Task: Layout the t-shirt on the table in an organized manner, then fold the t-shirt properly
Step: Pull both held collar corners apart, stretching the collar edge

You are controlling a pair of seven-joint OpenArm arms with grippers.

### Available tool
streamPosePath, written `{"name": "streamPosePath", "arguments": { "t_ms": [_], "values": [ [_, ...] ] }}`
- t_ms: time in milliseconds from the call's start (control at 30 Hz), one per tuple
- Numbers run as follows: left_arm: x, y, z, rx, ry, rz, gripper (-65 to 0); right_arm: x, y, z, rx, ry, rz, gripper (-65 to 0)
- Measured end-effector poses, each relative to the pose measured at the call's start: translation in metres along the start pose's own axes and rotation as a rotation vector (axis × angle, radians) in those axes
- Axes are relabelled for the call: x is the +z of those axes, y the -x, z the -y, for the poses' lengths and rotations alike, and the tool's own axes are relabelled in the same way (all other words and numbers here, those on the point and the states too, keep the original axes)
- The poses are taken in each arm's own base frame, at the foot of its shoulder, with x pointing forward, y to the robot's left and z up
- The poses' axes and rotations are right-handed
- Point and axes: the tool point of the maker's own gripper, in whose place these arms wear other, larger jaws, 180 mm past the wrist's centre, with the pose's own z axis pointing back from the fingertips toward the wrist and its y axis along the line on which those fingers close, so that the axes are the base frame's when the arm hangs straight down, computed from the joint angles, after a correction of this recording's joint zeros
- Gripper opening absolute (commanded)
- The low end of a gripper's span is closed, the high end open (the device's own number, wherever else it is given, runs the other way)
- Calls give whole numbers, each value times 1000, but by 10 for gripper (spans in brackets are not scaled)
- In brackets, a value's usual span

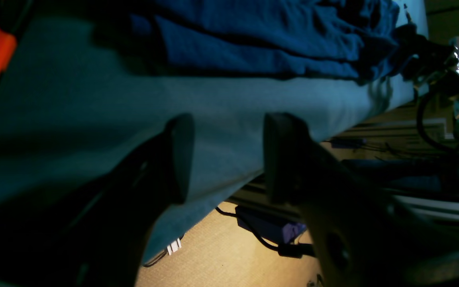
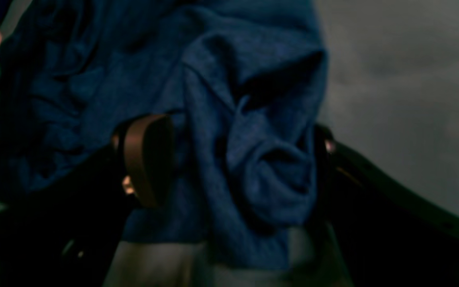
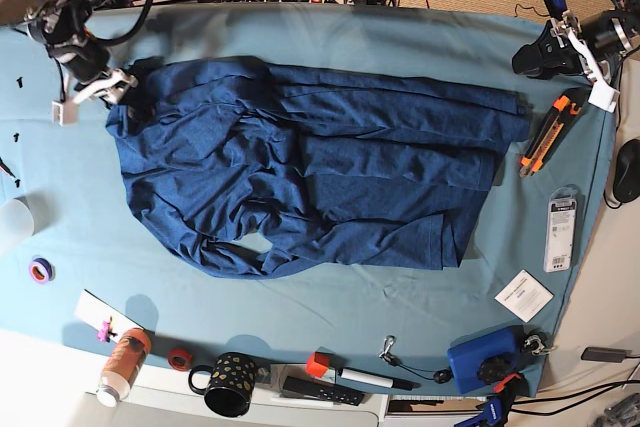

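The dark navy t-shirt [image 3: 310, 172] lies spread but wrinkled across the middle of the table [image 3: 330, 312], whose top is covered by a teal cloth. My right gripper [image 3: 108, 87] is at the shirt's far left corner. In the right wrist view its jaws [image 2: 239, 159] stand wide apart with a bunched fold of the shirt [image 2: 253, 131] between them; one finger [image 2: 148, 159] shows and the other is behind fabric. My left gripper [image 1: 227, 155] is open and empty over bare teal cloth [image 1: 94, 103] near the table's edge, apart from the shirt [image 1: 261, 36]. In the base view it [image 3: 535, 55] is at the far right.
An orange utility knife [image 3: 545, 132], a packaged item [image 3: 561, 232] and a white card [image 3: 524, 295] lie at the right. A blue box [image 3: 483, 359], a black mug [image 3: 228, 384], a bottle [image 3: 120, 365] and a tape roll [image 3: 40, 269] line the front and left edges.
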Motion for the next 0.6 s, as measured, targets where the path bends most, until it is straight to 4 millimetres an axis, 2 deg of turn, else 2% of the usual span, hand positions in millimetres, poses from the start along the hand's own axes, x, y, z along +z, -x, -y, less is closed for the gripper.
{"name": "streamPosePath", "arguments": {
  "t_ms": [67,100,200,233,533,600],
  "values": [
    [0,0,0,0,0,0,-360,-3,1,-4,7,-11,-9,-268],
    [0,0,0,-1,0,0,-360,-4,4,-5,11,-14,-23,-333],
    [0,0,0,0,0,0,-360,-4,13,-4,12,-6,-69,-588],
    [0,0,0,0,0,0,-360,-4,14,-3,9,-4,-72,-644],
    [-15,-11,-26,35,-153,96,-360,-4,11,-5,2,-12,-55,-650],
    [-22,-21,-24,48,-145,129,-359,-4,11,-6,-4,-21,-48,-650]
  ]
}}
